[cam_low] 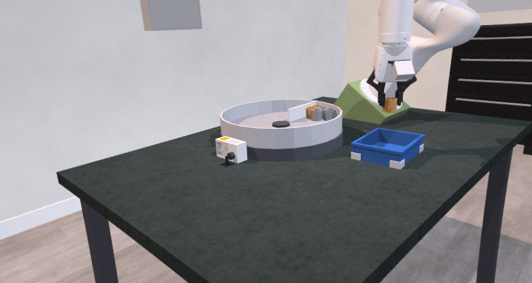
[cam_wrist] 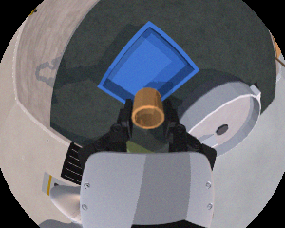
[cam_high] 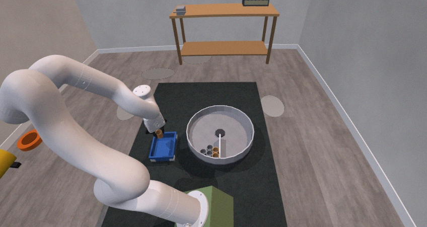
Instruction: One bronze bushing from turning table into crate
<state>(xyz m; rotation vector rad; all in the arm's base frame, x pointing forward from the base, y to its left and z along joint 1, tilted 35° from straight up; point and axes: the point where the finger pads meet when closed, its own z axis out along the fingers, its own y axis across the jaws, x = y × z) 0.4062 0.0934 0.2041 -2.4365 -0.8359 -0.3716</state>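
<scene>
My gripper is shut on a bronze bushing and holds it in the air above the blue crate, near the crate's edge in the top view. No bushing shows in the crate. The round turning table holds two more bronze bushings, one of them a front bronze bushing, beside several grey bushings, one of them a grey bushing, all next to the white divider.
The crate and turning table stand side by side on the dark table top. The turning table's high rim rises beside the crate. A small white box stands by the turning table. The arm's green base is at the table's end.
</scene>
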